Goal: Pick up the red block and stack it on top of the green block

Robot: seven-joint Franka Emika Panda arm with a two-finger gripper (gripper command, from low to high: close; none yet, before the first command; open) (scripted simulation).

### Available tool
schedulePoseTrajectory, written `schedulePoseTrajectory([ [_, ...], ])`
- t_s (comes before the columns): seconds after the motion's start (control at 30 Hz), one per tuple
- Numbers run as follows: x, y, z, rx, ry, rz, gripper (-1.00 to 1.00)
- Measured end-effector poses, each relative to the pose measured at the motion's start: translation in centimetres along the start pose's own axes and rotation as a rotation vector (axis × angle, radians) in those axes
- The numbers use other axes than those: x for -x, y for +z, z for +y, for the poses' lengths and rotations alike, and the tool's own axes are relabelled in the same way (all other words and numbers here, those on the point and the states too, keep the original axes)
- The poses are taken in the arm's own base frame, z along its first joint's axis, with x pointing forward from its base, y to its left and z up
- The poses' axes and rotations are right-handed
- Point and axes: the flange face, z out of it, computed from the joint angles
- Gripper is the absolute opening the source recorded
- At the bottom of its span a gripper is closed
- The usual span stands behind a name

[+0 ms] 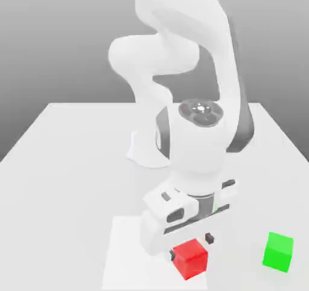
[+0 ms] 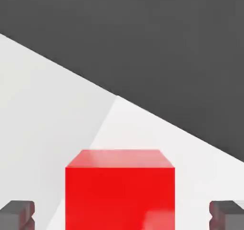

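Two fingertip pads [image 2: 18, 214] stand apart, one on each side of the red block [image 1: 191, 258] with gaps showing — the gripper [image 1: 191, 246] is spread, not yet clamped. The red block sits on the table [image 1: 66, 163] near the front, green block [image 1: 278, 252] well apart to the exterior view's right. You're at the grasp step: close, then lift.

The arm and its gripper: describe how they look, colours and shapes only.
The arm is glossy white with thick rounded links and dark grey bands at the joints. A round grey cap with small red marks tops the wrist. The gripper has a boxy white body and small dark grey fingers.
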Motion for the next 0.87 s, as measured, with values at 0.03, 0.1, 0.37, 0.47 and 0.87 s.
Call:
schedulePoseTrajectory([
  [0.03, 0.0, 0.0, 0.0, 0.000, 0.000, 0.000, -1.00],
  [0.1, 0.0, 0.0, 0.0, 0.000, 0.000, -0.001, -1.00],
  [0.37, 0.0, -5.2, -0.1, 0.000, -0.003, -0.001, -1.00],
  [0.47, 1.9, -7.1, -5.9, -0.001, -0.230, -0.003, -1.00],
  [0.87, 8.2, -3.7, -17.1, 0.001, -0.689, -0.001, 1.00],
])
